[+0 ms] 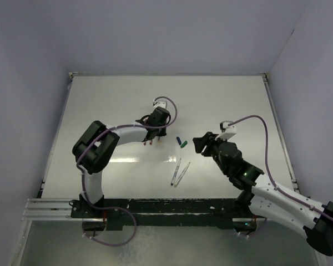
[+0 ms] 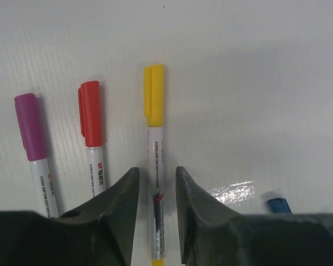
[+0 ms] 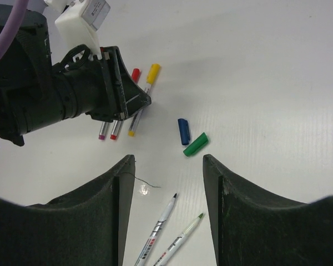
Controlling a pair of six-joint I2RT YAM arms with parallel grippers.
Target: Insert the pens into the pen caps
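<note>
Robotics lab test cell. White table (image 1: 222, 100) boxed by plain pale walls (image 1: 172, 33) at far edge and both sides. Aluminium rail (image 1: 44, 208) runs along near table edge. Left arm (image 1: 100, 147) and right arm (image 1: 283, 202) mounted at that near edge, side by side. Purple cable (image 1: 254, 116) loops loose over right arm, above table. White camera module (image 1: 227, 130) sits on right wrist. Wrist views look down on table past left claw (image 2: 156, 172) and right claw (image 3: 167, 158).
</note>
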